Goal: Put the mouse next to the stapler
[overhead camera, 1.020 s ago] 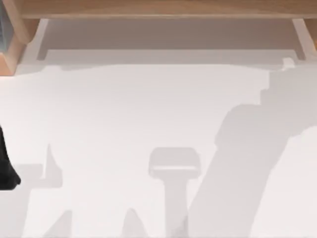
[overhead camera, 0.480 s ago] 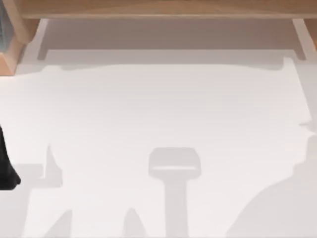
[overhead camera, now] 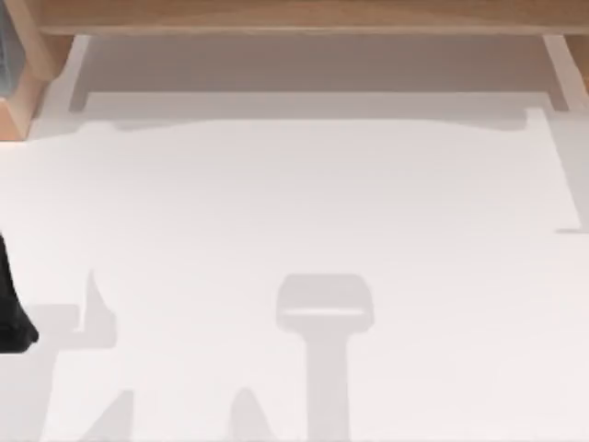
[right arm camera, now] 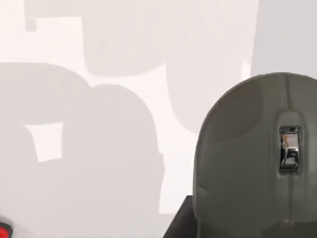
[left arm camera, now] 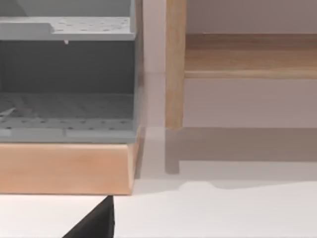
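A grey-olive mouse [right arm camera: 257,158] with a metal scroll wheel is held in my right gripper above the white table, close under my right wrist camera. A dark part of my right gripper [right arm camera: 178,220] shows beside the mouse's lower edge. A small red sliver [right arm camera: 2,232] lies on the table some way from the mouse; too little of it shows to call it the stapler. My left arm [overhead camera: 11,308] stays parked at the table's left edge, and a black part of the left gripper [left arm camera: 94,223] points toward the back corner.
A wooden shelf [overhead camera: 304,17] runs along the back of the table. At the back left stands a grey perforated organizer [left arm camera: 67,74] on a wooden base [left arm camera: 64,168], next to a wooden post [left arm camera: 175,64]. Soft shadows lie across the white tabletop [overhead camera: 304,203].
The large shadow of my right arm has slid off the table's right side toward the front and is gone from the top view. The left arm has not moved.
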